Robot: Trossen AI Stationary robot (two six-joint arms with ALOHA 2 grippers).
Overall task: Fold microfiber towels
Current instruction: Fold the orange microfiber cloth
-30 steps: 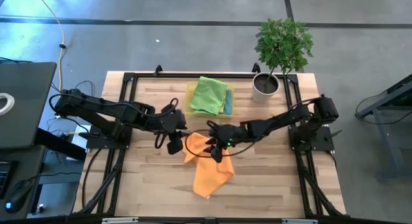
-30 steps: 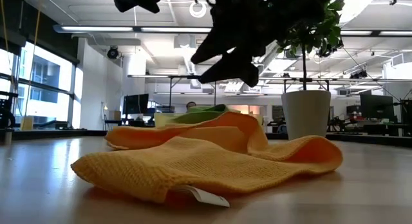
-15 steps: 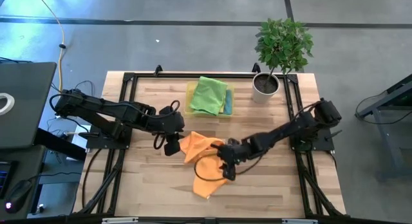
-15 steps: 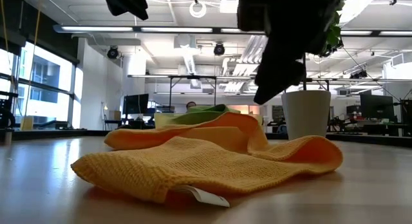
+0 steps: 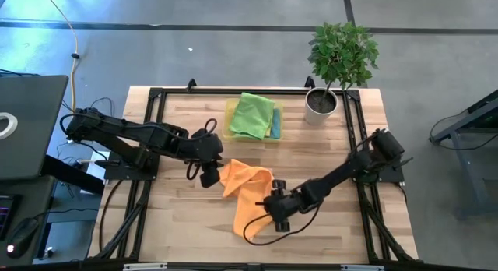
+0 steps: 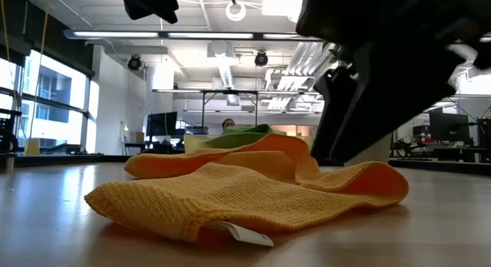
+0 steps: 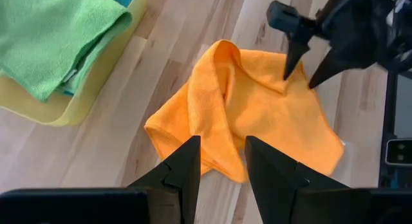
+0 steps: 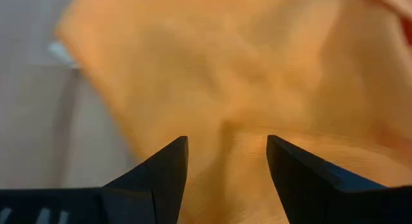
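Note:
An orange towel [image 5: 243,195] lies crumpled on the wooden table, with a white tag [image 6: 244,234] at its near edge. My left gripper [image 5: 209,176] is open and hovers at the towel's far left corner [image 7: 168,130]. My right gripper [image 5: 274,209] is open and low over the towel's right part, fingers pointing down at it [image 7: 300,77]; orange cloth fills the right wrist view [image 8: 225,69]. A green towel [image 5: 251,114] lies folded in the yellow tray [image 5: 229,109] on a blue one [image 5: 275,126]. My right gripper stands with open fingers [image 7: 288,69] down at the towel's right part [image 7: 299,98], coming from above. The towel's hump hides the fingertips in the low view, so I cannot tell whether they touch the cloth.
A white pot [image 5: 320,104] with a green plant stands at the table's far right corner. The yellow tray sits at the far middle. A black frame runs along the table's edges. Bare wood shows left and right of the orange towel.
My right gripper has gone from beside the left gripper over the towel's far part toward the table's near edge and down, ending low over the towel's right part. The towel has kept its shape.

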